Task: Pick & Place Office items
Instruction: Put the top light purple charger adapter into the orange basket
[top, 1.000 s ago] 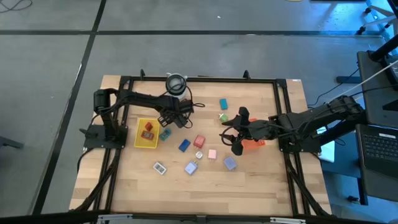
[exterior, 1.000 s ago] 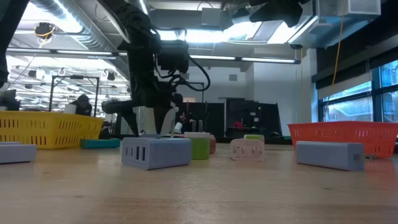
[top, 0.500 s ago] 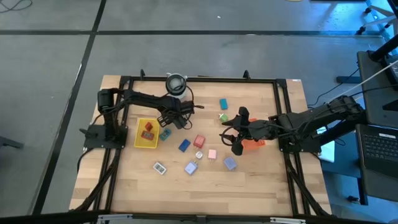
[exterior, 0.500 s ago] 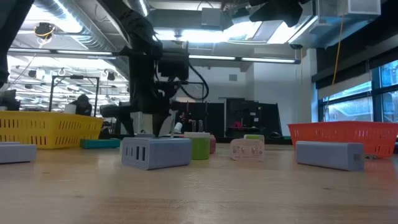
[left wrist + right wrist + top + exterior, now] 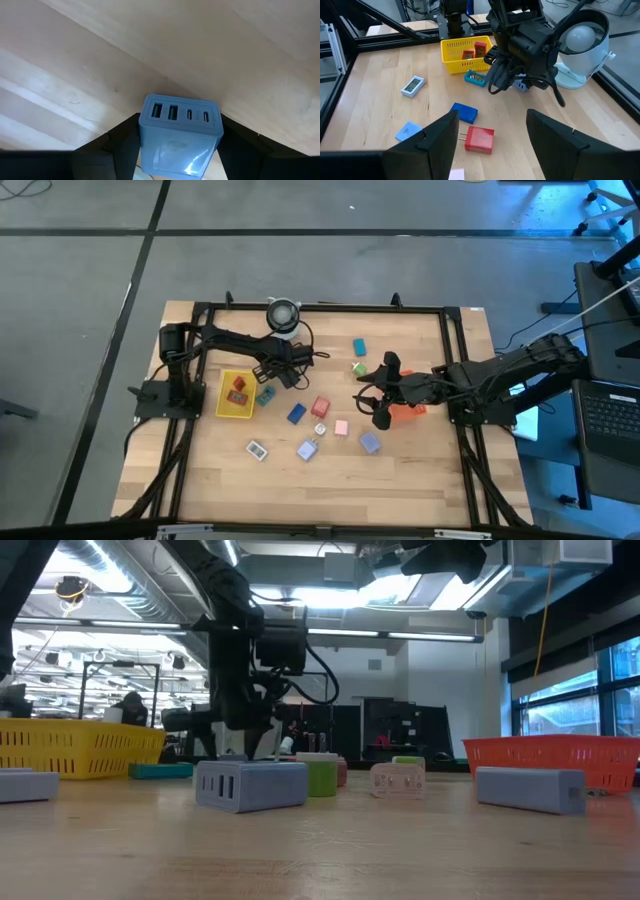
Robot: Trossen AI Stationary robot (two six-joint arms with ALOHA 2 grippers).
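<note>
Near the yellow tray, the left gripper is low over the table. It has slid a tiny bit away from the tray since a second ago, and its fingers have come closer together. Now one finger is on each side of a blue plug block. They look like they press on its sides, but the wrist view is very close, so I am only fairly sure. From above, the gripper hides this block.

The right gripper has not moved. It hangs by the orange tray, its fingers wide apart with nothing between them.

No loose piece has moved. A teal piece lies just beside the yellow tray, very near the left gripper. Two red pieces lie inside that tray. In the middle of the table are a dark blue piece, a red block, a small white piece and a pink piece. Closer to the front edge are a white piece, a light blue piece and a lavender block. A green cube and another teal block sit between the two arms. A round grey-white cylinder stands at the back, near the left arm.
</note>
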